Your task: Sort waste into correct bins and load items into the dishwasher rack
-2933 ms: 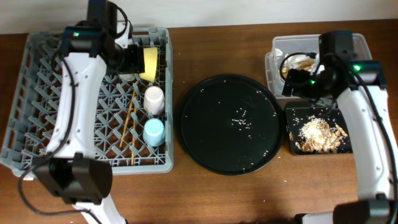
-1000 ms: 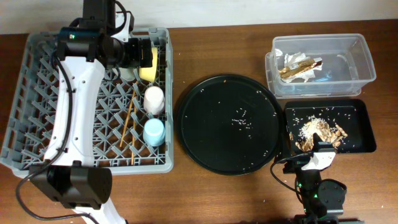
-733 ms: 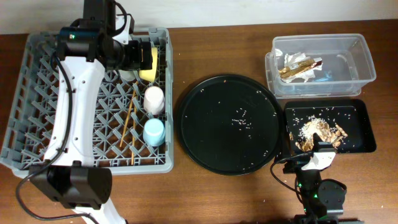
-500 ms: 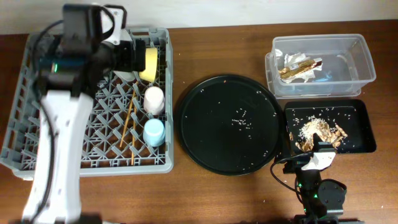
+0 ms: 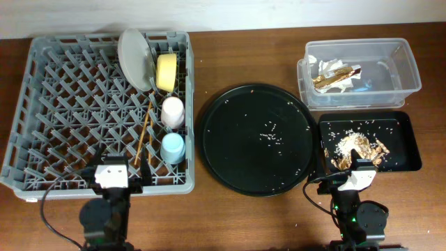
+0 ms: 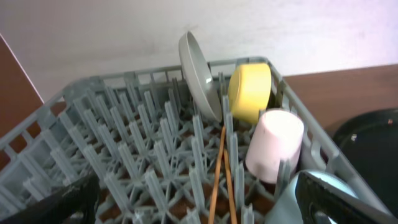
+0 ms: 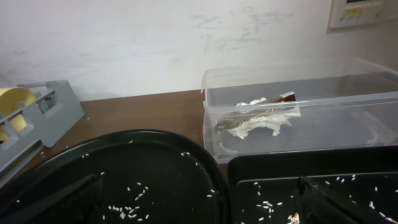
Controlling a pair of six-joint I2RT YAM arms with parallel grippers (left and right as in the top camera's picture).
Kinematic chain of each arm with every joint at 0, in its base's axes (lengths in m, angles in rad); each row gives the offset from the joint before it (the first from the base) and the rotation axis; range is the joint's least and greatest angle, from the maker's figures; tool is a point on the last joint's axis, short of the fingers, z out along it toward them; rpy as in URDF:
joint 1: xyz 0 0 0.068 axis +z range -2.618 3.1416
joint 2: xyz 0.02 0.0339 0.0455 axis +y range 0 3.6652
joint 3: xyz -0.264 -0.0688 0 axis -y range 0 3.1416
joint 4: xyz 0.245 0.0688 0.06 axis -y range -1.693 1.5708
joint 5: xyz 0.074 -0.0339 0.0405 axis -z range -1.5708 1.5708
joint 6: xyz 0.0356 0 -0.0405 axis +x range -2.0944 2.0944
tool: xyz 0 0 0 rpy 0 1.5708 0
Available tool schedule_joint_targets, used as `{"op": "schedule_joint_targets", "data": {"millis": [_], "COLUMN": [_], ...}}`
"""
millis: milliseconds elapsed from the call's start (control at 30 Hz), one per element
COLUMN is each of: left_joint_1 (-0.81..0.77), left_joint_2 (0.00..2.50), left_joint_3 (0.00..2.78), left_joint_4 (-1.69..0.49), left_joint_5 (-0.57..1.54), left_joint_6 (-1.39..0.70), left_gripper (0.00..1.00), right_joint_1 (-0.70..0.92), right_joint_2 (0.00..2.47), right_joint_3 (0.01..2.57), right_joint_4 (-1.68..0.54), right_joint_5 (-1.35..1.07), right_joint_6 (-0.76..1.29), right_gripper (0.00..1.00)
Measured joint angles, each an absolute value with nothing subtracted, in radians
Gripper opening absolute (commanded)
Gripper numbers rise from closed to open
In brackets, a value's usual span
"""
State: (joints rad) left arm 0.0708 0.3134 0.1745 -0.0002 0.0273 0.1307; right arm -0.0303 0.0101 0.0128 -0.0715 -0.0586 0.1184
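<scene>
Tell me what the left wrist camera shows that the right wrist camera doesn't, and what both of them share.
Only the left wrist view: the grey plate standing on edge in the dishwasher rack, the pink cup, and the chopsticks lying among the pegs.
Only the right wrist view: the clear tub holding the crumpled paper and wrapper, and the black rectangular tray with scattered crumbs.
Both: the yellow bowl, part of the dishwasher rack, and an edge of the round black tray.

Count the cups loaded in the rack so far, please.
2. The pink cup sits along the right edge of the dishwasher rack, just in front of the yellow bowl; the blue cup stands directly in front of the pink one. None seems hidden.
</scene>
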Motion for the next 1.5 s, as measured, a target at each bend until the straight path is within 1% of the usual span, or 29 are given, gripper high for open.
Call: {"op": "schedule_joint_targets", "data": {"millis": [133,200,267,1500], "left_joint_1": [0.071,0.071,0.071,0.071], "left_joint_2": [0.168,0.048,0.019,0.017], "left_joint_3": [0.064,0.038,0.035,0.035], "left_joint_4": [0.001,-0.071,-0.102,-0.109], "left_joint_5": [0.027,0.027,0.026,0.026], "left_joint_6": [0.139,0.144,0.159,0.176], "left_gripper": [0.99,0.99,0.99,0.99], "right_joint_1": [-0.03,-0.03,-0.03,-0.03], "right_joint_2": [0.01,0.01,0.01,0.01], "right_joint_3": [0.013,0.013,0.013,0.013], "right_joint_4": [-0.072,-0.072,-0.072,-0.072], "right_joint_5": [-0.059,-0.059,-0.059,-0.059], "right_joint_6": [0.119,0.12,0.119,0.119], "right_gripper": [0.98,0.99,0.98,0.98]}}
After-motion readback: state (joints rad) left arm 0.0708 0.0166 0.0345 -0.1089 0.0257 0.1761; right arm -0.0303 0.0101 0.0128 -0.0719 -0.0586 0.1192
